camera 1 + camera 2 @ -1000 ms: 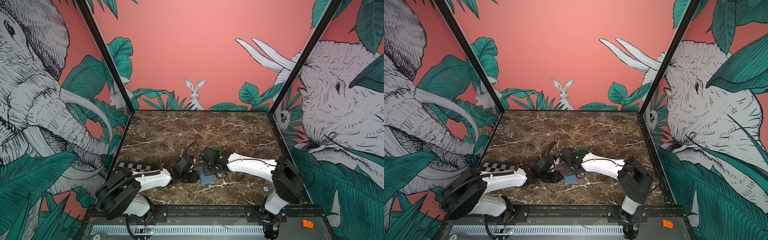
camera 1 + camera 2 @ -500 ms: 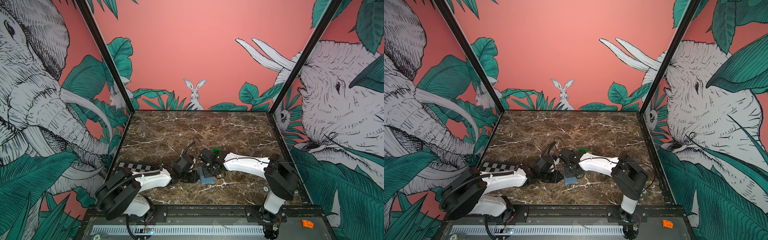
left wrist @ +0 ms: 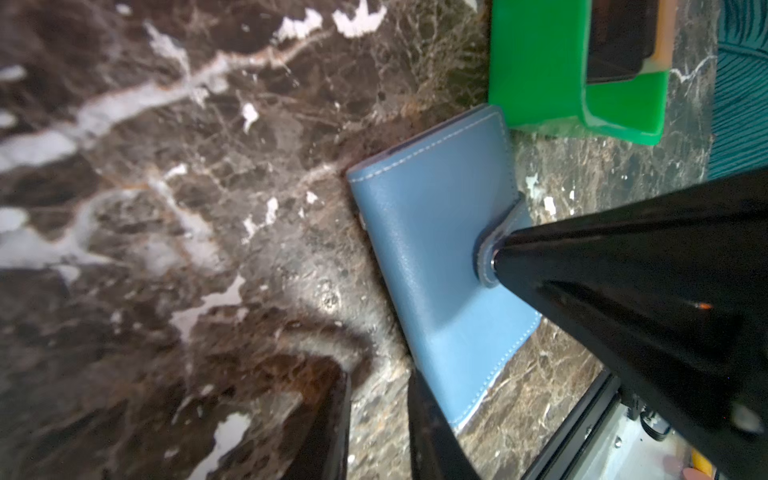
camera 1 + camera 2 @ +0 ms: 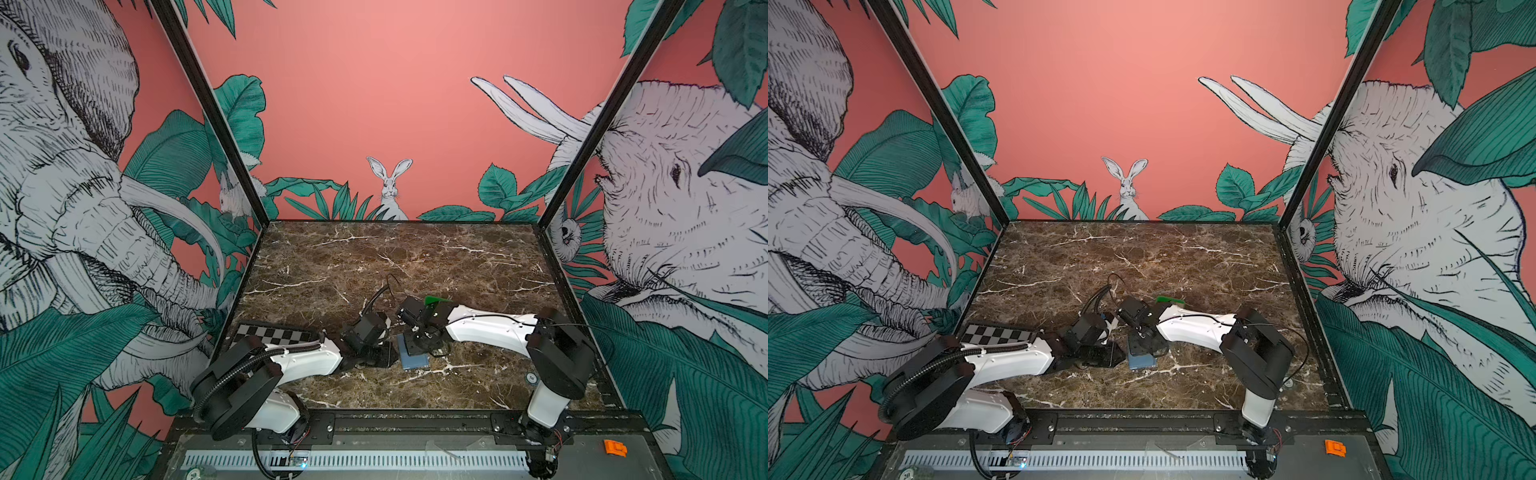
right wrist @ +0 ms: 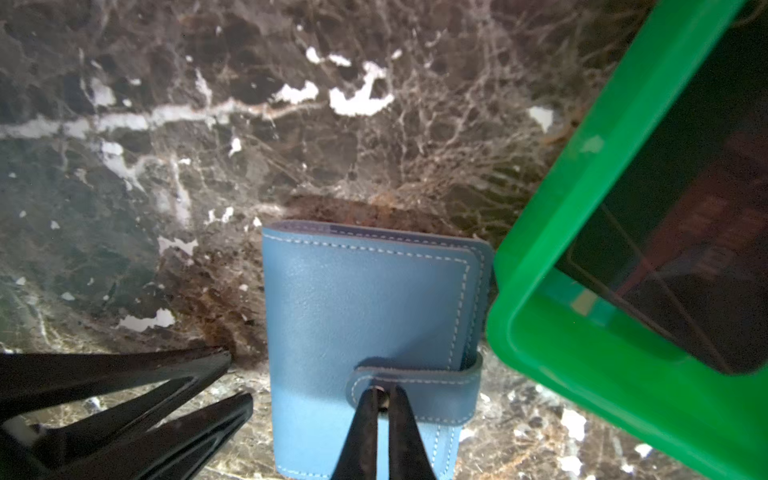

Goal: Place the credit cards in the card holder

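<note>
I saw white shells and black joints on my left arm [image 4: 305, 360] and right arm [image 4: 490, 330]; the left claw [image 5: 240, 376] and right claw [image 5: 384, 390] were glossy black.

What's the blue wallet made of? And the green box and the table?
The card holder looks like leather or fake leather: grainy surface, pale stitching. The green tray seems smooth, shiny plastic. The table looks like brown marble with white veins, maybe only printed.

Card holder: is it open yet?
No. In the right wrist view the card holder lies folded shut, with its snap tab wrapped over the cover.
</note>
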### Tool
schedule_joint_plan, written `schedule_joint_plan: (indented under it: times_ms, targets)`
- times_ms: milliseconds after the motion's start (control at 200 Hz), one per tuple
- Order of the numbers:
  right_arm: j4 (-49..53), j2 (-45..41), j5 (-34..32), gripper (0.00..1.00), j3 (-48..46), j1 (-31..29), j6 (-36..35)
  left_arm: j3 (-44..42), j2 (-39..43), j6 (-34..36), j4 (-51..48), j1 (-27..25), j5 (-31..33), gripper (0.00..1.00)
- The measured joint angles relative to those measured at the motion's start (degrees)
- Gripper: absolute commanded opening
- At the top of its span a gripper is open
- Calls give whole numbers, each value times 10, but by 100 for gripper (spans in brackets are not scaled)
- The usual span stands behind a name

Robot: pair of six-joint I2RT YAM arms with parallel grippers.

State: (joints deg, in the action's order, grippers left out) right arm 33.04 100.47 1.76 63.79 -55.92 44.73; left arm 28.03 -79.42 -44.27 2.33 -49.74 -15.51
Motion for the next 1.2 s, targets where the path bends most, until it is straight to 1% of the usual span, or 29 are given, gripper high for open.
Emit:
schedule_joint_plan:
  times_ms: [1005,1200]
  targets:
    - [19,11,5,9,19,0,-5,-9,9,-6,6,0,1,26]
    - [8,-16,2,12,5,0,-9,-9,20,-5,5,-1,1,26]
